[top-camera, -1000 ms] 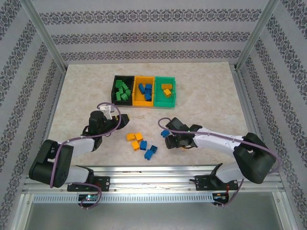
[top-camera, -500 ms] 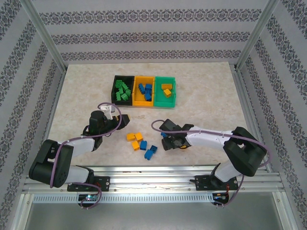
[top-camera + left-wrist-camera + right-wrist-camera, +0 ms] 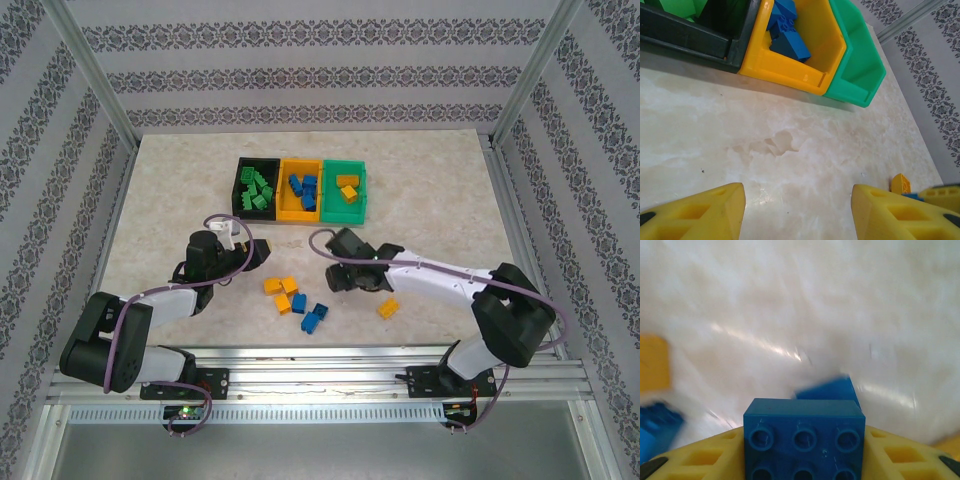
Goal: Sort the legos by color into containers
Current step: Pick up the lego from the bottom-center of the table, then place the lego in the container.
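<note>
My right gripper (image 3: 335, 277) is shut on a blue lego (image 3: 804, 437), studs toward the camera, clamped between the yellow fingers (image 3: 700, 457). It hangs low over the table, right of a loose pile of orange legos (image 3: 281, 291) and blue legos (image 3: 311, 315). Another blue lego (image 3: 829, 388) lies just beyond the held one. One orange lego (image 3: 388, 308) lies apart under the right arm. My left gripper (image 3: 258, 250) (image 3: 797, 210) stands open over bare table, below the containers: black bin (image 3: 244, 190) with green legos, orange-yellow bin (image 3: 287, 211) with blue legos, green bin (image 3: 361, 195) with orange legos.
The marble table (image 3: 440, 200) is fenced by metal posts and patterned walls. In the left wrist view the orange-yellow bin's front wall (image 3: 790, 72) and the green bin (image 3: 860, 75) lie ahead, with an orange lego (image 3: 901, 183) at the right edge.
The right gripper has closed on the blue lego and moved left and away from the arm bases, uncovering an orange lego beneath the arm. The left arm has stayed still.
</note>
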Robot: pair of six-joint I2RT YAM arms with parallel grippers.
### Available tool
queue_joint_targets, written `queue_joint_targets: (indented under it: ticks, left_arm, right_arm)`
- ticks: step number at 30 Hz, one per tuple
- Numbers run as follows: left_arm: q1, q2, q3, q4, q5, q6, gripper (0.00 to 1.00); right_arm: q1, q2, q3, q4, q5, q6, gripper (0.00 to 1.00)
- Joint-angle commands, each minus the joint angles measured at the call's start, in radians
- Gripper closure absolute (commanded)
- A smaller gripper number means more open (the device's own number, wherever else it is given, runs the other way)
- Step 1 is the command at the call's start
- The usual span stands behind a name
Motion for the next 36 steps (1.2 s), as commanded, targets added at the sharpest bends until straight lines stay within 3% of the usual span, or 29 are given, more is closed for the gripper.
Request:
queue_joint_targets:
  ticks: [1, 16, 23, 30, 36]
  left_arm:
    - [-0.017, -0.011, 0.026, -0.008, -0.010, 0.026, 0.42]
    - [-0.024, -0.001, 0.048, -0.056, -0.027, 0.061, 0.42]
    - [-0.027, 0.003, 0.052, -0.057, -0.026, 0.062, 0.42]
    - [-0.028, -0.005, 0.055, -0.067, -0.027, 0.066, 0.42]
    - [-0.029, -0.005, 0.055, -0.066, -0.022, 0.061, 0.42]
  right_arm:
    - [-0.036, 0.072, 0.140, 0.080, -0.049, -0.071, 0.50]
    - [-0.202, 0.595, 0.875, 0.007, -0.197, -0.164, 0.51]
    - [-0.222, 0.767, 1.151, -0.088, -0.209, -0.170, 0.44]
    - [-0.201, 0.648, 1.001, -0.034, -0.213, -0.181, 0.43]
    - [-0.175, 0.443, 0.705, 0.023, -0.233, -0.200, 0.41]
